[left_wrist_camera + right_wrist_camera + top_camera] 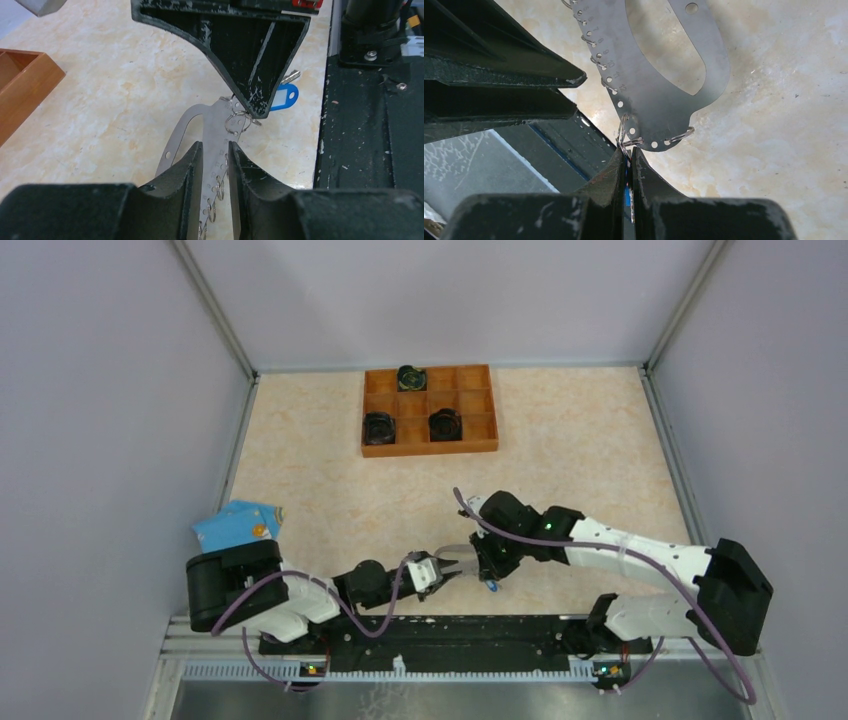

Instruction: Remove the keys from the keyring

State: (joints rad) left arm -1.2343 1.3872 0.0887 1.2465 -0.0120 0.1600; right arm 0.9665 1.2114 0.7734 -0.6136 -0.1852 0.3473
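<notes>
The key (283,97), a small silver piece with a blue head, hangs at one end of the keyring (659,95). A small split ring (624,134) joins the two and looks threaded through one of the rim holes, though the wire is too fine to be sure. The right gripper (629,156) is clamped tight on the key: blue shows in the slit between its fingers, and the split ring sits just past its fingertips. The left gripper (214,150) is partly open at the keyring's opposite end, not gripping it, its jaws narrow with the plate between them, over the table (330,480).

The step in hand is, I judge, working the split ring out of its hole. To do it well, the left gripper should hold the plate steady while the right turns the key so the ring's wire walks round through the hole. Pulling straight away would likely only bend the ring or drag the plate along. The motion should be small and close to the rim, because more rings sit along the same edge and could snag.
</notes>
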